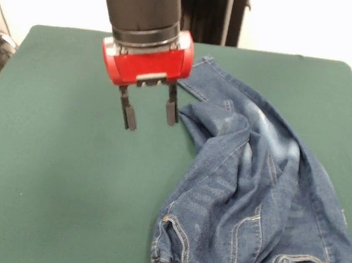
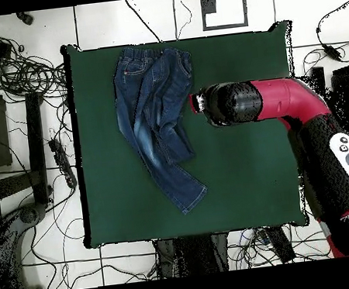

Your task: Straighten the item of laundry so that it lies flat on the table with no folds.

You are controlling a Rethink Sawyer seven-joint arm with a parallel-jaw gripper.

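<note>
The blue denim jeans (image 1: pixel 254 199) lie on the dark green table (image 1: pixel 47 186), waistband at the near edge in the front view, legs running to the far side. One leg is folded over the other, with a creased ridge down the middle. In the overhead view the jeans (image 2: pixel 155 122) lie in the table's (image 2: pixel 243 174) left half, waistband at the top. My gripper (image 1: pixel 147 112) hangs open and empty just left of the folded leg edge, above the table. In the overhead view the arm covers the gripper (image 2: pixel 196 103).
The red and black arm (image 2: pixel 283 107) reaches across the table from the right in the overhead view. Cables and equipment (image 2: pixel 18 114) lie on the floor to the table's left, and more cables at its top right.
</note>
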